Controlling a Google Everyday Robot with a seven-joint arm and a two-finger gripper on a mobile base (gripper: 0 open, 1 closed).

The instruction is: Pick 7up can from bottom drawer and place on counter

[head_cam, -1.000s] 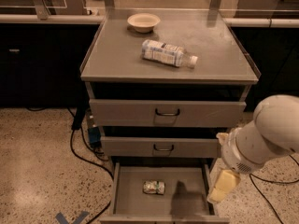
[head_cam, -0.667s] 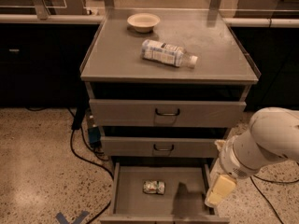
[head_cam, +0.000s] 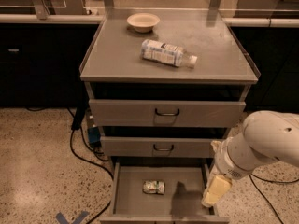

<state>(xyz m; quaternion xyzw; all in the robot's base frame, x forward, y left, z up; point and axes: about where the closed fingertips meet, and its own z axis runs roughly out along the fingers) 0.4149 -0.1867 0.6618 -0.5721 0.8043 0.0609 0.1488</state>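
We see a grey drawer cabinet on a speckled floor (head_cam: pixel 37 162), its flat counter (head_cam: pixel 117 55) filling the upper middle of the view. The robot's white arm (head_cam: pixel 266 141) reaches in from the right edge, bending down toward the foot of the cabinet.

The top drawer (head_cam: pixel 131 112) and middle drawer (head_cam: pixel 135 146) are shut, each with a dark curved handle. The bottom drawer (head_cam: pixel 135 199) is pulled out toward us, its flat grey floor exposed.

On the counter a clear bottle (head_cam: pixel 166 53) with a white-blue label lies on its side, cap pointing right. A pale bowl (head_cam: pixel 143 21) sits upright behind it, near the back rim and well apart from the bottle.

The gripper (head_cam: pixel 216 190), pale yellow, hangs at the end of the arm over the right wall of the bottom drawer, pointing down and to the left. We cannot tell whether it is spread or pressed together, and we see nothing held in it.

The 7up can (head_cam: pixel 153 186) lies on its side on the drawer floor, left of centre. It is well apart from the gripper, with the arm's shadow falling on the floor between them.
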